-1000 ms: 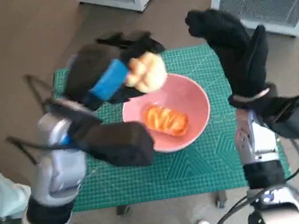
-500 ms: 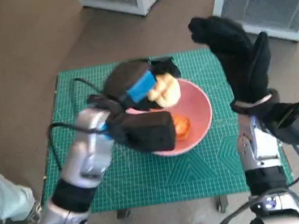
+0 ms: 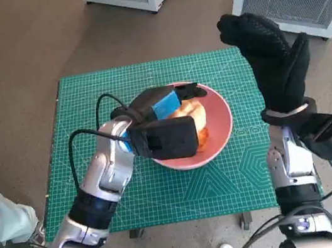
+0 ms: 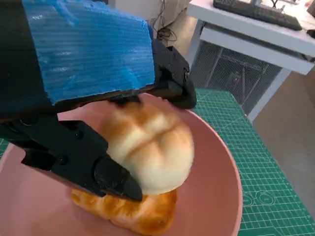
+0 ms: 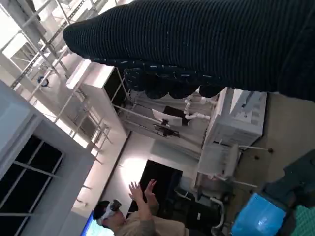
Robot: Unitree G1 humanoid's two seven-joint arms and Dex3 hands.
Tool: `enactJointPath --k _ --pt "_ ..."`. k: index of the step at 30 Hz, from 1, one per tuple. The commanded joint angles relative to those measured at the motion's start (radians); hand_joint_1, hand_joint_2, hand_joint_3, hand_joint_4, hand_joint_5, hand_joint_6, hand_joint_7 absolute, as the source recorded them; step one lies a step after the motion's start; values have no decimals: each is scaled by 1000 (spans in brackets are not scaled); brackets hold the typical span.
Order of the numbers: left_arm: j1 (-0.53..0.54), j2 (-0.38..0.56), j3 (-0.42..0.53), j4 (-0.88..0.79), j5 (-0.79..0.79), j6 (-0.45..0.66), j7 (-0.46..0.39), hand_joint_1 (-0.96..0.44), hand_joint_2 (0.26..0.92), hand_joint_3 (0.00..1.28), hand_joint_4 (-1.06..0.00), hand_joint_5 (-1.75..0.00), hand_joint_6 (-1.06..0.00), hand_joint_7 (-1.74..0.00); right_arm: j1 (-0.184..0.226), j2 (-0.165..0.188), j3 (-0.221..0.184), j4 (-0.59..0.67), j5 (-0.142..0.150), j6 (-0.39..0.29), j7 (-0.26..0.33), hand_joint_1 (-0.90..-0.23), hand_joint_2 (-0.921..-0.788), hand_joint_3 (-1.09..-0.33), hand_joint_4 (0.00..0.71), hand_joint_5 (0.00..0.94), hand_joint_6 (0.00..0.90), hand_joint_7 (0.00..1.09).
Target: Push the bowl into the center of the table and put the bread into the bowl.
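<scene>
A: Since one second ago your left hand (image 3: pixel 162 108) has carried the pale bread roll (image 3: pixel 191 114) from above the tabletop's far side down into the pink bowl (image 3: pixel 221 132).

B: Grip?

A: Fingers (image 4: pixel 106 174) open around the roll, which rests on an orange pastry (image 4: pixel 129 212) in the bowl, mid green mat (image 3: pixel 85 99).

B: Your right hand (image 3: pixel 273 61)?

A: Raised beside the bowl, fingers extended, holding nothing. A person (image 5: pixel 130 216) shows in the right wrist view.
</scene>
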Motion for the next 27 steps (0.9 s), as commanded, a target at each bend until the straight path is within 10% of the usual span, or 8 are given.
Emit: enactJointPath --k 1,18,27 --pt "24 9 38 -33 -45 -25 6 -335 843 27 -30 -6 -217 -21 21 -5 -4 12 -4 11 -11 -703 -921 -713 236 4 110 410" --pt "65 23 300 -96 -399 -159 -30 -553 908 43 1 1 -167 -1 0 -11 -11 35 -7 15 -18 -701 -921 -713 237 3 119 393" --pt "115 -64 468 -151 -675 -272 -2 -657 921 314 -8 -4 -208 -24 -27 -17 -10 46 -17 25 -31 -702 -921 -710 240 3 120 381"
